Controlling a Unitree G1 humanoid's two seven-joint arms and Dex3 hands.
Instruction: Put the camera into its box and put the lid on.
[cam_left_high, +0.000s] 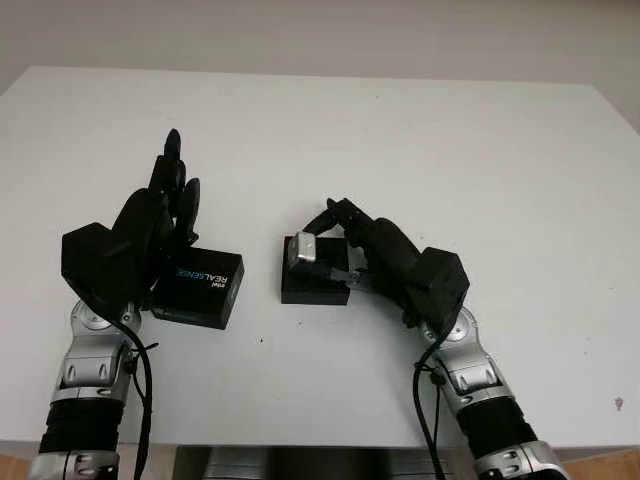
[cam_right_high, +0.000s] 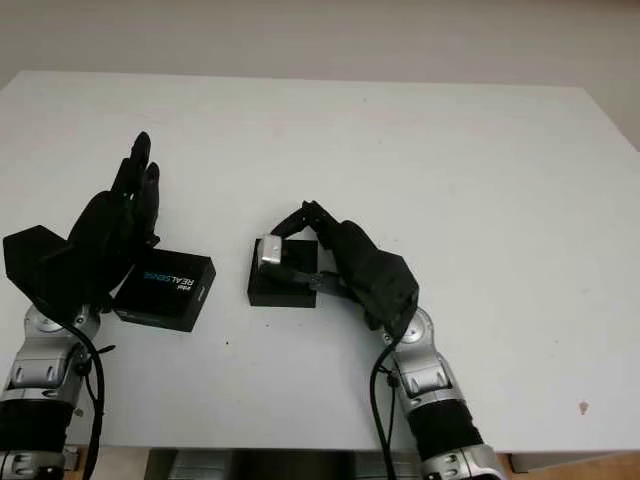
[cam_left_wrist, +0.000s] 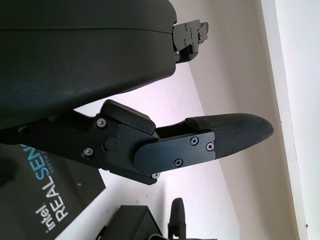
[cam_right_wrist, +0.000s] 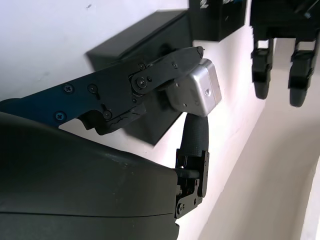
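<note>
From the left eye view, the right hand (cam_left_high: 345, 245) has its fingers clamped on the small silver camera (cam_left_high: 303, 249) and holds it over the black box (cam_left_high: 313, 282), which sits near the middle of the white bench (cam_left_high: 420, 150). The camera is tilted and looks not yet seated in the box. To the left, the lid (cam_left_high: 200, 288), a dark piece printed with REALSENSE, lies on the bench well apart from the box. The left hand (cam_left_high: 165, 215) is open and stands just beside and partly over the lid's left edge, holding nothing.

The right eye view shows the same layout: camera at the left end of the box in the right hand's fingers, lid off to the left.

In the left wrist view, the left hand's fingers (cam_left_wrist: 220, 135) reach out above the bench with nothing between them; the printed lid shows beneath the hand and a corner of the box beyond it.

In the right wrist view, the camera is pinched between the right hand's fingers just above the box's dark top, with the lid and the left hand farther off.

By my reading, the task is early in its first half: the camera is picked up and brought to the box, but seating it, letting go, and fetching and fitting the lid all remain.
</note>
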